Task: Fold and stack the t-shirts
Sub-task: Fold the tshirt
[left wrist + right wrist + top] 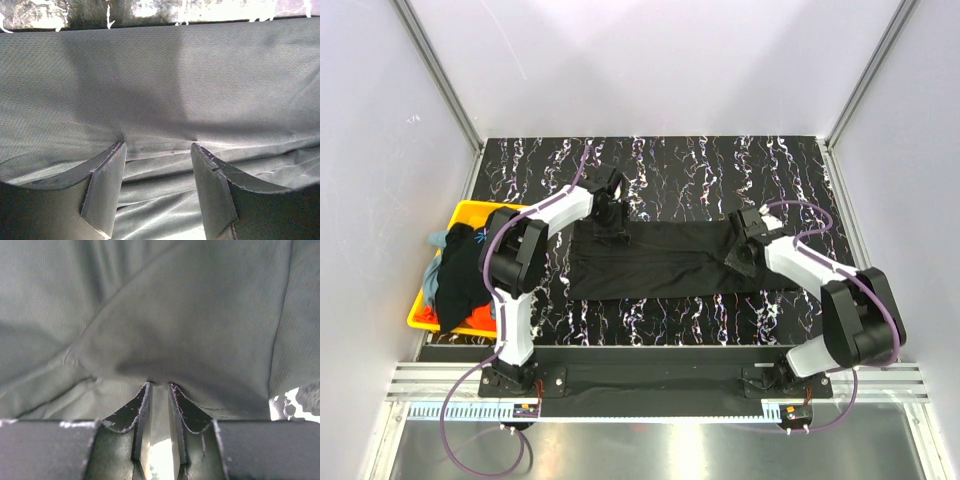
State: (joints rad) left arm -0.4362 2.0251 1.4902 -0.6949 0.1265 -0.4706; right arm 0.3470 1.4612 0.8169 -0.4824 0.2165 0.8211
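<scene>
A black marble-patterned tabletop (pixel 720 165) with white veins spread beneath the left gripper (pixel 610 225) and the right gripper (pixel 742 258). A bare strip of it showed just past the left gripper's fingertips, and a small patch lay beside the right gripper. Plain pale panels closed the space: a back wall (pixel 650 60) far beyond the grippers, a left wall (pixel 370 200) outward of the left gripper and a right wall (pixel 920 150) outward of the right. An aluminium post (pixel 438 75) rose at one back corner, and another post (pixel 865 75) at the other. Behind the grippers lay slotted aluminium rails (pixel 430 385) and a brushed metal sheet (pixel 660 445). The light was soft and even
</scene>
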